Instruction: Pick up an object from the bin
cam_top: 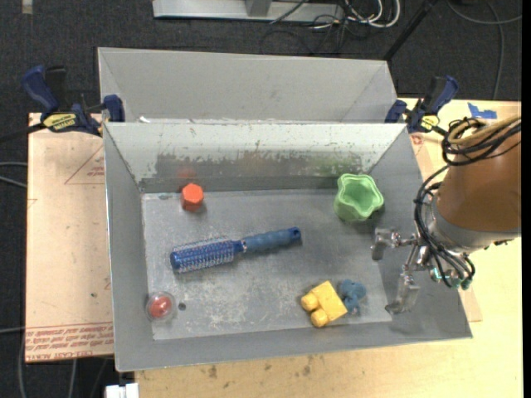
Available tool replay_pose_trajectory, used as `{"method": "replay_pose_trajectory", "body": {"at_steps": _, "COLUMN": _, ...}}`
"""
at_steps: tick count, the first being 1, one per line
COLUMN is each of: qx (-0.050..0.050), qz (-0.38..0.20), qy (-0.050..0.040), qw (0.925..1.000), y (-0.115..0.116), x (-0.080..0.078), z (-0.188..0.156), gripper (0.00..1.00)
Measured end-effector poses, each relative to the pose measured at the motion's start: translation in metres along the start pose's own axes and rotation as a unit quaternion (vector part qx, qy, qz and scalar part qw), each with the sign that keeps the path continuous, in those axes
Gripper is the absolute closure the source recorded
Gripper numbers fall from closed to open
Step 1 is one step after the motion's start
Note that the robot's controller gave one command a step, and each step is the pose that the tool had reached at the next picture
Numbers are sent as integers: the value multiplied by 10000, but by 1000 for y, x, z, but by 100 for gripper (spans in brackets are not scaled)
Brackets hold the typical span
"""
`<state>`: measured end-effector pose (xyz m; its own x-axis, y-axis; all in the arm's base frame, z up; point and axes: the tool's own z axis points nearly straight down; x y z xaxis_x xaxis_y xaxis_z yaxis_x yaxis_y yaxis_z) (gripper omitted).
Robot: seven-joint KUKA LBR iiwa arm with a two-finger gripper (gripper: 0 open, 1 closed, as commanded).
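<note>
The robot's wrist wears a smooth, rounded orange-brown cover point(485, 193). Thin black cables point(455, 135) loop over and under it in loose bundles. At its end are slim, bare silver metal jaws, with short greenish wires point(455, 279) at their base.

**Six Loose Things, One of Each Kind**

The grey bin point(126, 239) held six loose things, one of each kind: one blue hairbrush point(235, 249), one small orange block point(192, 196), one green flower-shaped cup point(359, 196), one yellow toy brick point(323, 305), one small blue toy point(354, 295) whose shape was too small to tell, and one red ball point(159, 306). Two of the six were blue.
</note>
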<state>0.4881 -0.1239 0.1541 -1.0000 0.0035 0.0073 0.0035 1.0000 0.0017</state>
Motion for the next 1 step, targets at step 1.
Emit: {"method": "replay_pose_trajectory", "body": {"at_steps": 1, "qx": -9, "qz": -1711, "qy": -17, "qw": 9853, "y": 56, "x": -16, "z": 73, "gripper": 0}}
